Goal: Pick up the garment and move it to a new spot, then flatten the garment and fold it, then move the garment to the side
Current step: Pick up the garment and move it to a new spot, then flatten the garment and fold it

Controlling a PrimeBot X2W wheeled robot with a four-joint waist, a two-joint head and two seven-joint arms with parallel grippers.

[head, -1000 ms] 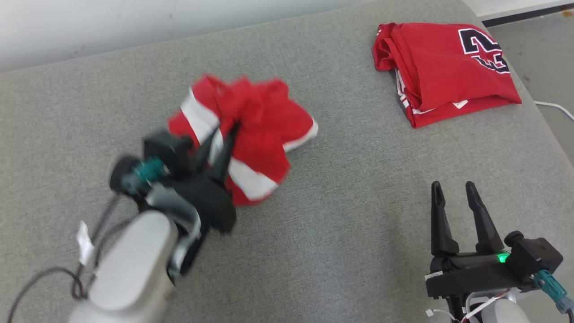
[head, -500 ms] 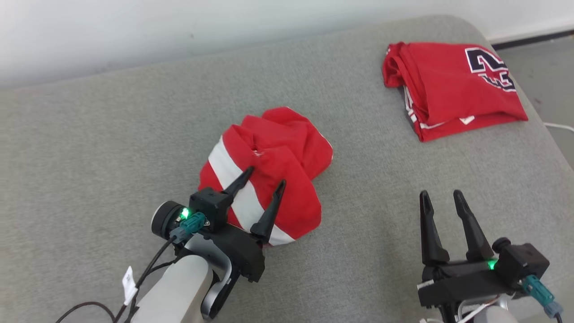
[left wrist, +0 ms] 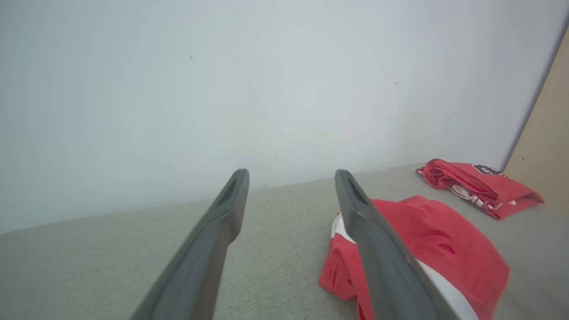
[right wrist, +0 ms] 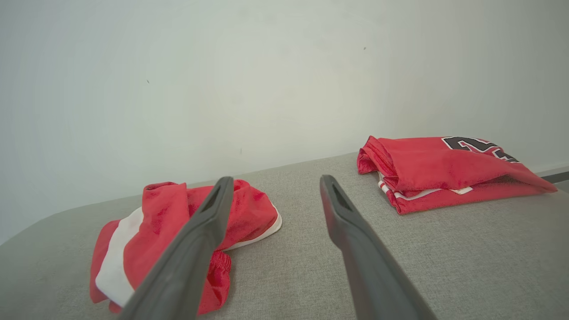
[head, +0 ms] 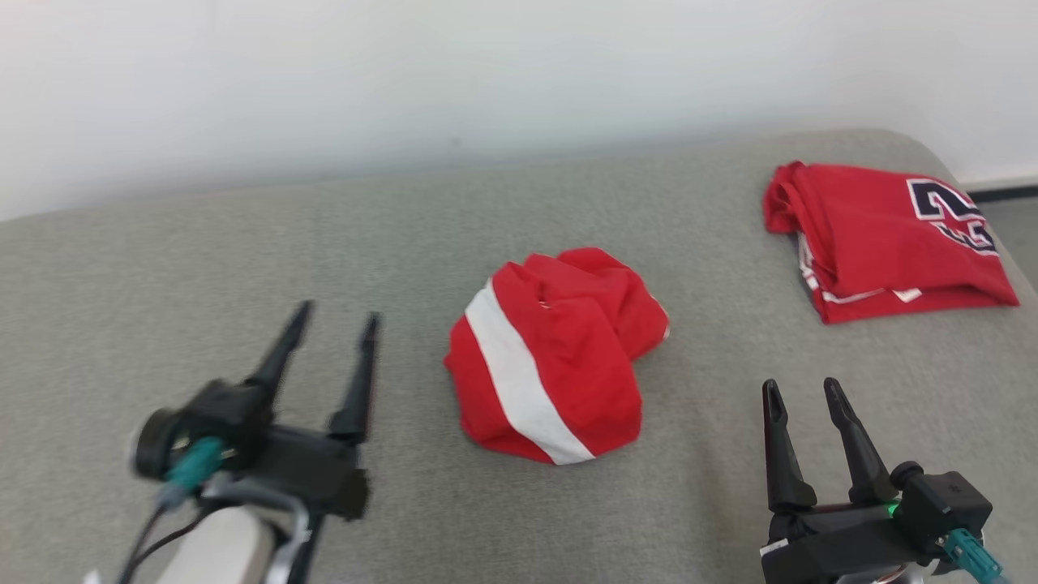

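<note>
- Garment lies crumpled at the middle of the cushion; a second ago the left gripper held it.
- That gripper now stands open, apart on its left; the right gripper is open, idle, near right.
- Relocation appears done; flattening comes next.

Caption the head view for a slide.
Crumpled red garment lies on grey surface between open left gripper and right gripper; folded jersey beyond.
</note>
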